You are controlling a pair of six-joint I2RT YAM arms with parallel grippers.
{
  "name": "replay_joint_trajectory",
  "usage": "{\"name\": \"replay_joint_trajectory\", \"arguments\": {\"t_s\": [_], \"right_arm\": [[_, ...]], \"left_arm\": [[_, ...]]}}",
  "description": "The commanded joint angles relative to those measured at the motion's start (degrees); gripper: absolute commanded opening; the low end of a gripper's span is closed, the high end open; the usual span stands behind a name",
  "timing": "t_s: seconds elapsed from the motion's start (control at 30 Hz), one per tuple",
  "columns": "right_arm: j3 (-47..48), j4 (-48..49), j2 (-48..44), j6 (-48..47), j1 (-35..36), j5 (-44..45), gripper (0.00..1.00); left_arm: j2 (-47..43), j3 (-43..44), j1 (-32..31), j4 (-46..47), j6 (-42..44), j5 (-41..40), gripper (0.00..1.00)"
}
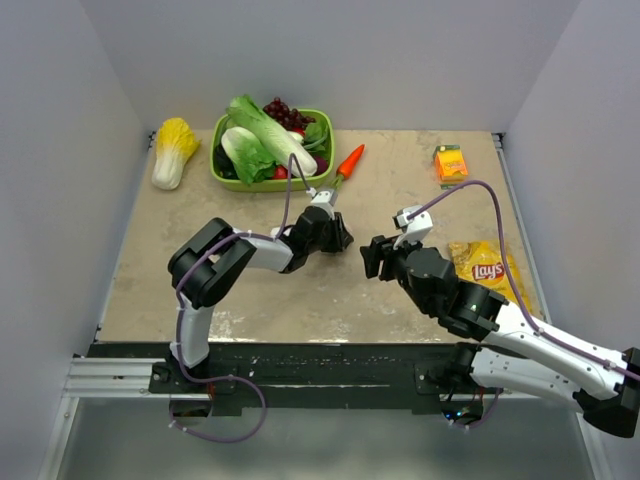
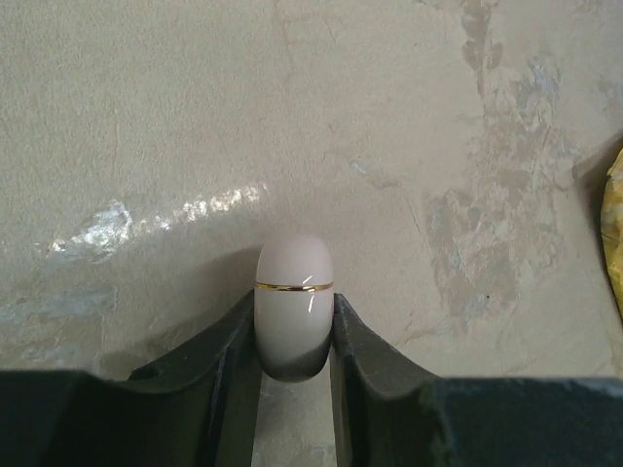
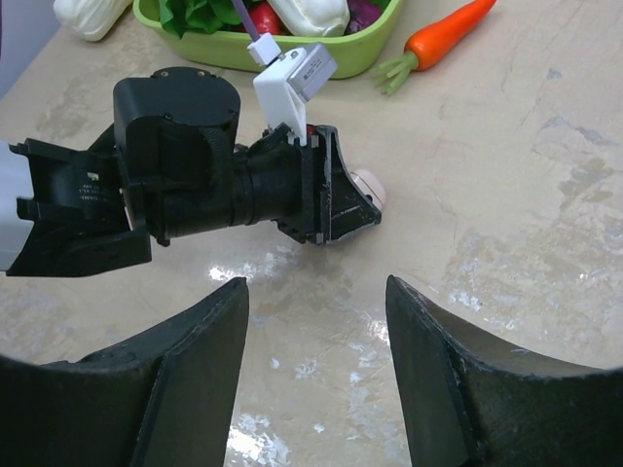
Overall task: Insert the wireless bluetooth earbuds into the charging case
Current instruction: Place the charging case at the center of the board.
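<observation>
On table [image 1: 330, 295], far from edges, left pincer [image 2: 294, 326] clamps charging case [image 2: 294, 272].

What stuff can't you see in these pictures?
- The earbuds: none visible in any view; whether they sit inside the closed charging case cannot be told.
- Case from above: top view, the left gripper covers it.
- Case's gripped sides: left wrist view, pinched between the dark fingers.

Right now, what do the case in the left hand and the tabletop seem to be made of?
The charging case looks like smooth, satin cream-white plastic with a thin gold, metallic-looking band around its middle; small highlights glint on it. The table looks like beige mottled stone or stone-print laminate, slightly glossy, going by the streaky reflections.
</observation>
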Motion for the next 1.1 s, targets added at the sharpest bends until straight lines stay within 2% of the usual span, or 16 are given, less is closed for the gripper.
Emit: {"name": "replay_joint_trajectory", "arguments": {"t_s": [0.0, 0.1, 0.2, 0.47, 0.57, 0.7, 0.87, 0.97, 1.07], "right_arm": [[1.3, -0.5, -1.0, 0.7, -0.1, 1.4, 0.62], [1.4, -0.7, -1.0, 0.6, -0.1, 1.3, 0.63], [1.5, -1.1, -0.9, 0.9, -0.1, 1.4, 0.63], [1.4, -2.2, -1.5, 1.5, -0.1, 1.8, 0.65], [1.3, -2.4, -1.9, 1.6, 0.0, 1.8, 0.65], [1.0, -2.2, -2.2, 1.9, 0.0, 2.4, 0.66], [-1.4, 0.3, -2.8, 1.6, 0.0, 3.3, 0.67], [-3.1, 2.7, -2.8, 1.9, -0.1, 3.6, 0.69], [-3.7, 4.5, -1.6, 2.3, 0.0, 2.9, 0.71]], "left_arm": [[0.9, 2.5, 0.6, -2.6, -0.4, -0.4, 0.17], [1.1, 2.7, 0.9, -4.4, -0.1, -0.4, 0.35], [0.9, 2.1, 1.3, -5.6, -0.5, -0.4, 0.43], [-3.6, -3.4, 3.5, -8.3, -1.3, -1.3, 0.56], [-8.1, -6.9, 4.7, -9.8, -1.4, -2.7, 0.61], [-19.9, -11.2, 5.5, -14.7, 0.3, -7.3, 0.67], [-31.9, -12.8, 5.4, -25.9, -0.4, -15.5, 0.71], [-40.2, -16.4, 4.5, -24.0, -1.0, -16.3, 0.72], [-47.7, -20.9, 2.8, -19.2, -1.2, -17.9, 0.68]]}}
